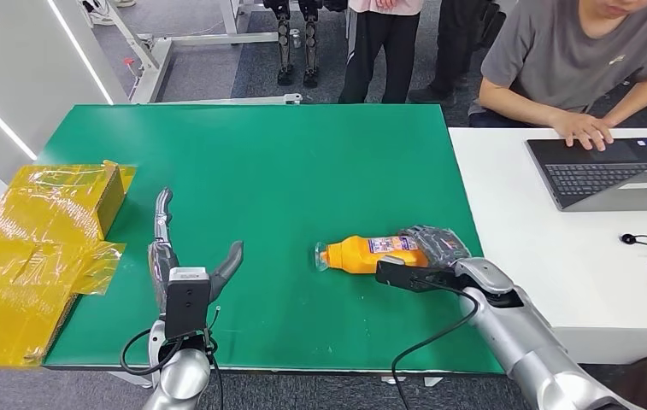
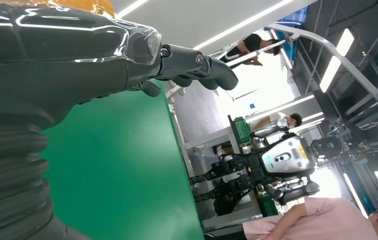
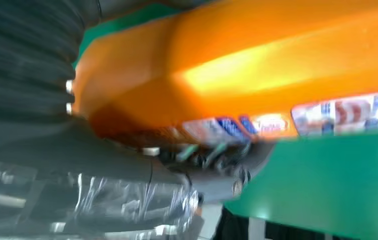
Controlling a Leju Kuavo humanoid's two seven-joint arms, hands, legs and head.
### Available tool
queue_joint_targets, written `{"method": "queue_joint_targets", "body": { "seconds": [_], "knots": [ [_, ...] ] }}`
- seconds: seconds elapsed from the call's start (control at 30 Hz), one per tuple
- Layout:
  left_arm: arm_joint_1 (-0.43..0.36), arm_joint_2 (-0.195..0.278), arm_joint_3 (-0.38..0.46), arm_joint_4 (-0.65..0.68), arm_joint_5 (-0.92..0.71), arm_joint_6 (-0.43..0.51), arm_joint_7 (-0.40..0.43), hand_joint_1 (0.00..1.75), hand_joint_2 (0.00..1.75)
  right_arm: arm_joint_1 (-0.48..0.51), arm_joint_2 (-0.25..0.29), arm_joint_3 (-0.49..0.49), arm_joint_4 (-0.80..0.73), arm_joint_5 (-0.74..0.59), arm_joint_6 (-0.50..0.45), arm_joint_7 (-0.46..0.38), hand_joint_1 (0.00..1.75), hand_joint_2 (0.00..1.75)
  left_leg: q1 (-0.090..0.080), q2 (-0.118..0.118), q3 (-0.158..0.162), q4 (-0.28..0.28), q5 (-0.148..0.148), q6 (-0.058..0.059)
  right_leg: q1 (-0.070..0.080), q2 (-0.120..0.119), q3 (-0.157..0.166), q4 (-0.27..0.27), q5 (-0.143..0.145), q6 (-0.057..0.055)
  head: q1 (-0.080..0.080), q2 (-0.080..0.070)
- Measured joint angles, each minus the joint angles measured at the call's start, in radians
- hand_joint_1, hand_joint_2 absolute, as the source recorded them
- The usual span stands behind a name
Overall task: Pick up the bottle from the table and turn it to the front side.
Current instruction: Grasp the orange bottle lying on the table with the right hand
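Head view, left to right: yellow cardboard box (image 1: 42, 248) overhangs the green table's (image 1: 285, 162) left edge; left hand (image 1: 179, 256) just right of the box, fingers spread, holding nothing; orange bottle (image 1: 369, 254) lies on its side right of centre on the table, cap pointing left; right hand (image 1: 429, 254) clamped round its base; laptop (image 1: 597, 171) on the white table (image 1: 559, 256) beyond.

Left hand (image 2: 127, 55) hovers empty over green table (image 2: 117, 170); fingers (image 2: 211, 70) extended; humanoid robot (image 2: 271, 165) beyond.
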Motion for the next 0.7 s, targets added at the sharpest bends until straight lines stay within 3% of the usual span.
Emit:
{"method": "queue_joint_targets", "body": {
  "seconds": [0.23,0.4,0.7],
  "knots": [
    [0.011,-0.002,0.008,-0.001,-0.016,0.0,-0.01,0.0,1.75,0.045,0.065,-0.033,-0.021,-0.011,-0.266,0.003,1.75,1.75,0.0,-0.001,-0.004,0.0,0.002,0.0,0.0,-0.001,-0.004,0.001,0.0,0.0,0.0,0.0],
    [0.015,-0.011,0.016,-0.001,-0.009,0.0,-0.043,0.0,1.75,0.111,0.131,-0.114,-0.137,-0.1,-0.506,-0.102,1.75,1.75,0.0,-0.001,-0.007,0.0,0.002,0.0,0.0,-0.001,-0.008,0.001,0.0,-0.001,0.0,0.0],
    [0.011,-0.031,0.035,0.011,0.0,0.0,-0.078,0.0,1.75,0.25,0.219,-0.187,-0.315,-0.235,-0.714,-0.28,1.75,1.75,0.0,-0.001,-0.011,-0.001,0.001,0.0,0.0,-0.001,-0.011,0.001,-0.001,-0.001,0.0,0.0]
  ]
}}
